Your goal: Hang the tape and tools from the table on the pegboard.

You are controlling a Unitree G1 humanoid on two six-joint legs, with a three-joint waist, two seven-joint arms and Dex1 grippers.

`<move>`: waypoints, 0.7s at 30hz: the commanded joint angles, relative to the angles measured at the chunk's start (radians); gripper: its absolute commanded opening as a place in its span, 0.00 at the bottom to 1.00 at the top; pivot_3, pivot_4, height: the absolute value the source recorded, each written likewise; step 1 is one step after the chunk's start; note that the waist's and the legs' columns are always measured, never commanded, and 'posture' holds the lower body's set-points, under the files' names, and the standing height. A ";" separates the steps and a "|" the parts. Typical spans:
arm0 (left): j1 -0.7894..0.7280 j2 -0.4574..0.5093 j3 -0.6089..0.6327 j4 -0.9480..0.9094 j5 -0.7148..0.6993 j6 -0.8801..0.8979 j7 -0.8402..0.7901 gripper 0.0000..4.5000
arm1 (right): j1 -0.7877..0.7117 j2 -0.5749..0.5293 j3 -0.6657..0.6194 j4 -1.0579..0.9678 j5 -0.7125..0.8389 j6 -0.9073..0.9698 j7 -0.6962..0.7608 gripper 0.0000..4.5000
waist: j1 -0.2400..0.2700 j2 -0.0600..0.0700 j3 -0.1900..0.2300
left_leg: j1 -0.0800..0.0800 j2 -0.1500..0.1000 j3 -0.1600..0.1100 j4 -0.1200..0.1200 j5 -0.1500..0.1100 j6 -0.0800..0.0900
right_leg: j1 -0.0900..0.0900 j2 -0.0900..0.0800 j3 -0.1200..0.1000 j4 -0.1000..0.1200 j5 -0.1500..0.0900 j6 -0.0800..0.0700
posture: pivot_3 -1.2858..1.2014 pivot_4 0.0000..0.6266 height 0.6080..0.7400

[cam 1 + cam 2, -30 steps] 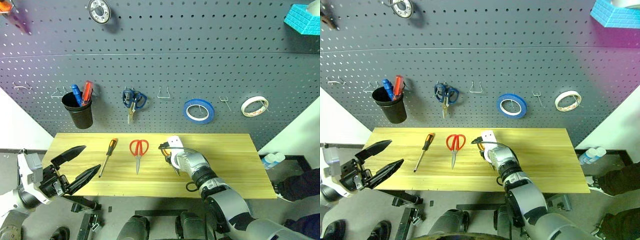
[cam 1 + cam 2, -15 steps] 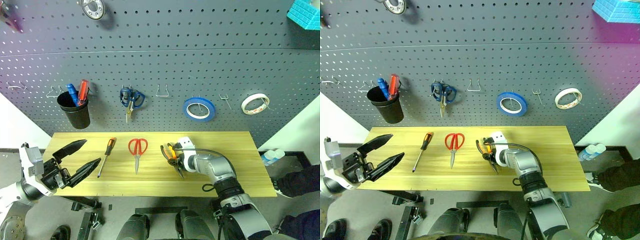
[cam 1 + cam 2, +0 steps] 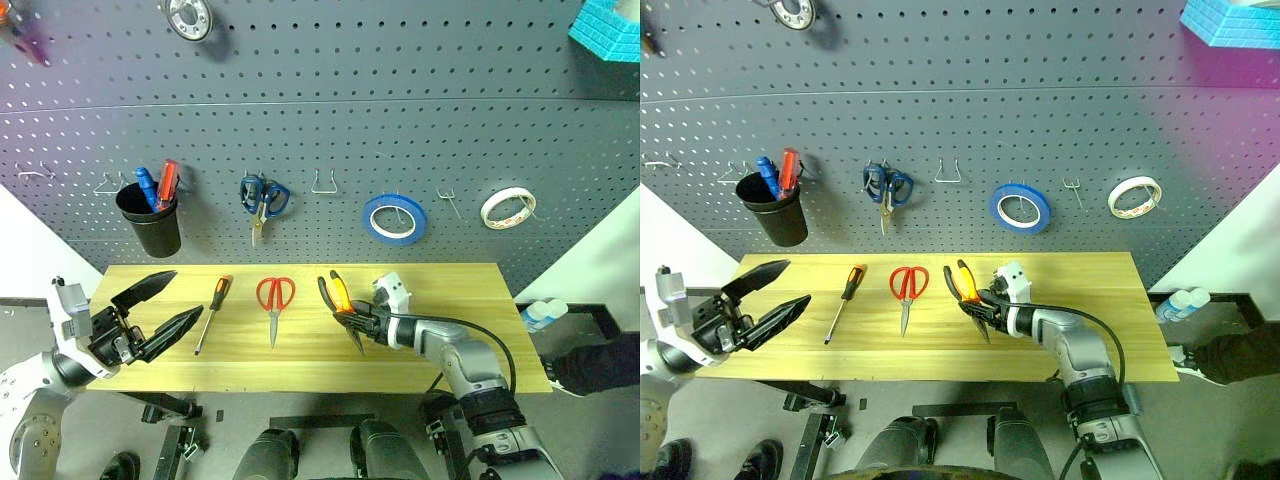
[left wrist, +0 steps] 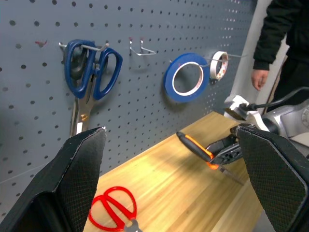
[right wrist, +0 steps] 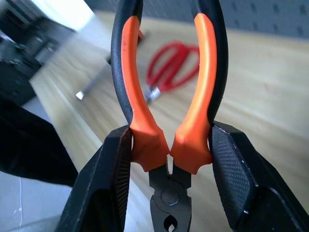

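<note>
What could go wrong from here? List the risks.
1. The right gripper pinches the pliers low on the handles, near the pivot; they could twist or slip while being carried up.
2. The free hook sits between the blue-handled scissors and the blue tape; a wide approach may knock either.
3. The pliers' tip hangs just over the table and might catch it.

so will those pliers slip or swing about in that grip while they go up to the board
The pliers look rigid and probably heavy for their size. The right gripper pinches the tapered handle necks, so they may pivot. The rubbery-looking orange sleeves likely resist slipping.
</note>
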 commanded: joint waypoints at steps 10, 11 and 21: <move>-0.038 0.005 -0.019 0.031 0.019 -0.031 -0.016 1.00 | 0.039 0.029 -0.024 -0.159 0.109 -0.211 0.066 0.45 | 0.000 -0.001 -0.001 | 0.000 0.000 0.000 0.011 0.000 0.000 | 0.005 0.000 0.000 0.000 0.004 0.002 | 0.52 0.07 1.00; -0.040 0.006 -0.021 0.033 0.019 -0.031 -0.015 1.00 | 0.036 0.031 -0.023 -0.160 0.109 -0.224 0.064 0.45 | 0.001 -0.001 -0.001 | 0.000 0.000 0.000 0.012 0.000 0.000 | 0.006 0.000 0.000 0.000 0.004 0.002 | 0.52 0.07 1.00; -0.066 0.001 -0.035 0.056 0.030 -0.039 -0.018 1.00 | -0.061 0.064 -0.056 -0.247 0.169 -0.245 0.004 0.45 | -0.001 -0.001 -0.002 | 0.001 0.000 0.001 0.011 0.000 0.000 | 0.005 0.000 0.000 0.001 0.005 0.003 | 0.52 0.05 1.00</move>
